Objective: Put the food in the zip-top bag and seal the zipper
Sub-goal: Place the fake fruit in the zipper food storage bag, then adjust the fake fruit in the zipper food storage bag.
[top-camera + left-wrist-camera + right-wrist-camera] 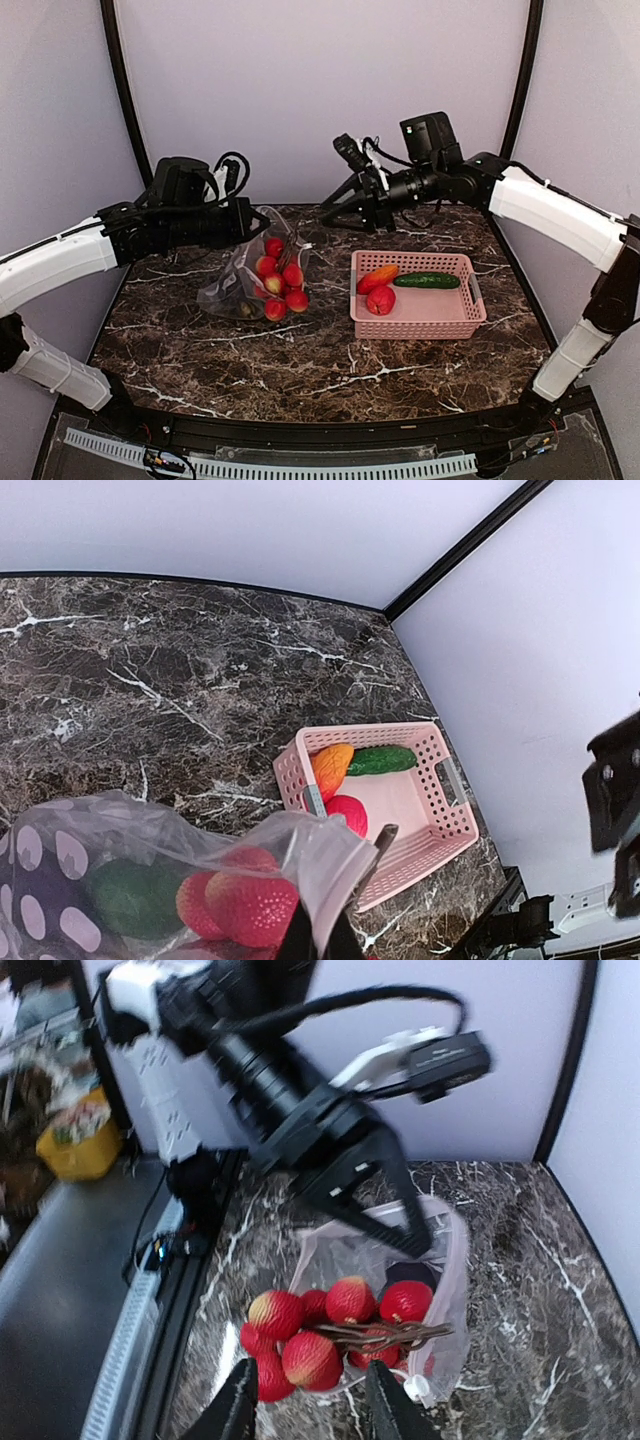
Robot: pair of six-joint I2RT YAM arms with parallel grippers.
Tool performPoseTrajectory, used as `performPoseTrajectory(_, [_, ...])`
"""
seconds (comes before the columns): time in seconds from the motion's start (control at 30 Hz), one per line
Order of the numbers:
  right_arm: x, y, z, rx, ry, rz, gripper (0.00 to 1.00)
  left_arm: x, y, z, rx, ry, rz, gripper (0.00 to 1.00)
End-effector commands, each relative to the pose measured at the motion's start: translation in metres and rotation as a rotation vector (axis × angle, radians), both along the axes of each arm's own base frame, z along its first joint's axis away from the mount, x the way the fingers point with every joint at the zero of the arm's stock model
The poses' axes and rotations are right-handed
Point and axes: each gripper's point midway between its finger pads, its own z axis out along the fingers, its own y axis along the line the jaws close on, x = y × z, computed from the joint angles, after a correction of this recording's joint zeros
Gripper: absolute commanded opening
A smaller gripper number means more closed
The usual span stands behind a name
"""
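The left tool (262, 226) is pinched shut on the top edge of the bag (230, 287) and holds that edge up off the tabletop (300, 365), so the mouth sags open. Right under this tool a bunch of red berries (280, 285) lies in the mouth. I cannot tell if all of them are inside. A green pepper (128, 895) sits deeper in the bag. The right tool (312, 1402) hangs in the air with its two fingers a little apart and nothing between them. It points at the bag and the berries, which lie just ahead of it and below it. The food not yet packed is in the pink basket (420, 330), off to this tool's side and lower down, away from where it points. A cucumber (427, 281) lies flat there, with its long side running along the basket's far wall. An orange piece (379, 277) lies slanted beside it, and a red tomato (380, 300) is just next to that. The right arm is much nearer the basket, and the left tool is busy with the bag. So I think the right tool must turn away from the bag, come down over the basket and close across the narrow side of one piece.
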Motion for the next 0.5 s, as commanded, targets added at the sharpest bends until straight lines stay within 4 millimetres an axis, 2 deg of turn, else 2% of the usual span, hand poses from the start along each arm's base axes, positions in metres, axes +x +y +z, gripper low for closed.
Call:
performPoseTrajectory(0.0, [-0.077,-0.009,-0.072,-0.198,-0.197,0.282,0.27,-0.006,0.009,0.012,-0.008,-0.038,-0.003,0.01])
performPoseTrajectory(0.07, [-0.087,-0.007,-0.095,-0.268,-0.233,0.3,0.2,-0.008,0.008,0.011,-0.013,-0.027,-0.008,0.01])
performPoseTrajectory(0.2, [-0.1,0.0,-0.127,-0.357,-0.308,0.326,0.19,-0.011,0.006,0.011,-0.032,-0.013,-0.022,0.01])
performPoseTrajectory(0.33, [-0.108,0.009,-0.151,-0.418,-0.37,0.359,0.17,-0.013,0.005,0.012,-0.041,-0.008,-0.03,0.01])
performPoseTrajectory(0.47, [-0.108,0.02,-0.17,-0.461,-0.398,0.359,0.14,-0.015,0.005,0.013,-0.042,-0.005,-0.038,0.01])
